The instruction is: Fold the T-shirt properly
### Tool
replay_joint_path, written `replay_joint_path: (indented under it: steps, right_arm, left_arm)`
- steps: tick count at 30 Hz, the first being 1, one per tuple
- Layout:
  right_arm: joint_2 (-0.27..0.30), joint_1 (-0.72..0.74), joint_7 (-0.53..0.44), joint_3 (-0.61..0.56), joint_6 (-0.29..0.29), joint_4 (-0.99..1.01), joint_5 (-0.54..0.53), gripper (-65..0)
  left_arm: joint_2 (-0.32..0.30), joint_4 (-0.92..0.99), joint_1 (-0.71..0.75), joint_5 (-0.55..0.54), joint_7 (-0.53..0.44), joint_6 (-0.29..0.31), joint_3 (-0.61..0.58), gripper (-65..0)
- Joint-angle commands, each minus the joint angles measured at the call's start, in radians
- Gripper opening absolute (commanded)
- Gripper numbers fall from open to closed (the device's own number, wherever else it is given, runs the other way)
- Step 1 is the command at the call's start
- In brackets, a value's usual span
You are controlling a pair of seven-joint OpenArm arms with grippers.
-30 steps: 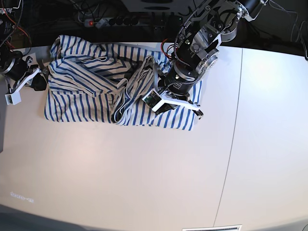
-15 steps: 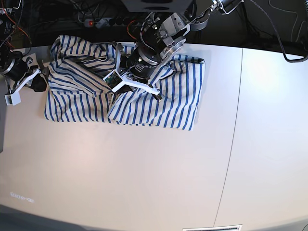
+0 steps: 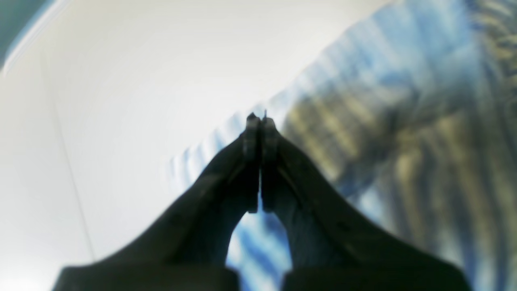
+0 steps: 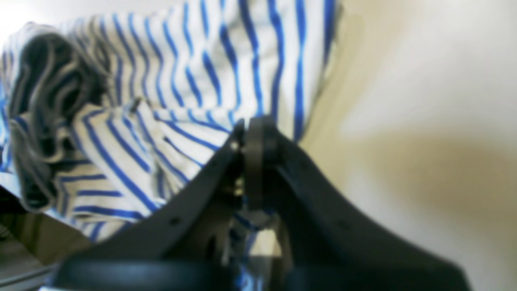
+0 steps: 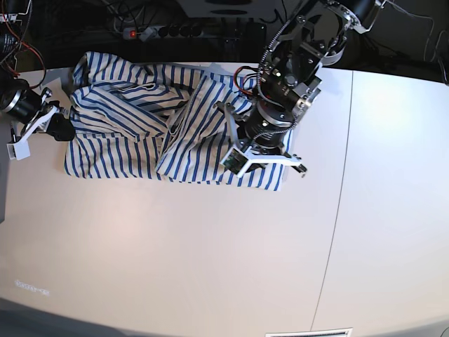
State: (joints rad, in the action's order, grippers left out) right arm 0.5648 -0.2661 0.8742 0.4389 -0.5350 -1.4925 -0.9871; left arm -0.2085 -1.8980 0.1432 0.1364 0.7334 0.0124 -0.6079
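The T-shirt (image 5: 119,144), white with blue stripes, lies crumpled and partly folded at the table's far left. My left gripper (image 5: 297,167) hangs over its right end near the lower right corner. In the left wrist view that gripper (image 3: 258,119) is shut, nothing shows between its tips, and the blurred T-shirt (image 3: 404,133) lies behind it. My right gripper (image 5: 62,129) sits at the shirt's left edge. In the right wrist view the gripper (image 4: 251,125) is shut against the striped T-shirt (image 4: 190,81). Whether cloth is pinched does not show.
The white table (image 5: 210,253) stretches in front of and to the right of the shirt, with a seam (image 5: 335,210) running front to back. A power strip (image 5: 168,30) and cables lie behind the far edge. A white label (image 5: 31,287) sits near the front left.
My left arm swung from the shirt's right end to its middle and back to the right. The bunched middle now lies flatter. My right gripper shifted slightly.
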Motion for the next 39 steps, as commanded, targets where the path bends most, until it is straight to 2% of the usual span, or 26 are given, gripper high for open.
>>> replay_joint_path:
  steps: [1, 4, 9, 11, 13, 17, 20, 27, 32, 39]
  right_arm:
    - [0.024, 0.023, -0.016, 0.009, -0.067, -0.017, -0.02, -65.0]
    - [0.038, 0.049, -0.019, 0.009, -0.066, -0.017, -0.02, -64.7]
    - [0.085, 0.07, -0.032, 0.009, -0.063, -0.016, -0.003, -30.1]
    - [0.121, 0.069, -0.027, 0.009, -0.043, -0.016, 0.004, -22.3]
    - [0.161, 0.068, -0.007, 0.009, -0.026, -0.006, 0.011, -21.3]
    - [0.233, 0.04, 0.006, 0.009, -0.013, 0.053, -0.019, -21.3]
    - [0.249, 0.026, 0.021, 0.009, -0.014, 0.117, -0.063, -21.3]
    - [0.247, 0.019, 0.055, 0.002, -0.023, 0.259, -0.15, -21.3]
    - [0.243, 0.019, 0.069, -0.087, -0.034, 0.302, -0.166, -21.3]
    - [0.163, 0.019, 0.072, -0.166, -0.034, 0.315, -0.164, -21.3]
  left_arm:
    - [-0.015, -0.021, -0.004, -0.017, -0.019, 0.029, 0.012, -65.0]
    - [-0.069, -0.021, 0.018, -0.033, -0.018, 0.037, 0.034, -65.0]
    - [-0.127, -0.021, 0.062, -0.032, -0.012, 0.032, 0.056, -65.0]
    - [-0.133, -0.021, 0.073, -0.032, -0.003, 0.024, 0.073, -65.0]
    - [-0.138, -0.021, 0.084, -0.042, -0.003, 0.024, 0.096, -64.8]
    - [-0.141, -0.021, 0.111, -0.077, -0.003, 0.027, 0.155, -58.1]
    - [-0.141, -0.021, 0.112, -0.108, -0.003, 0.061, 0.186, -57.7]
    - [-0.141, -0.021, 0.109, -0.111, -0.011, 0.076, 0.212, -57.7]
    - [-0.141, -0.021, 0.109, -0.111, -0.012, 0.078, 0.212, -57.7]
    - [-0.141, -0.02, 0.109, -0.111, -0.012, 0.078, 0.264, -57.7]
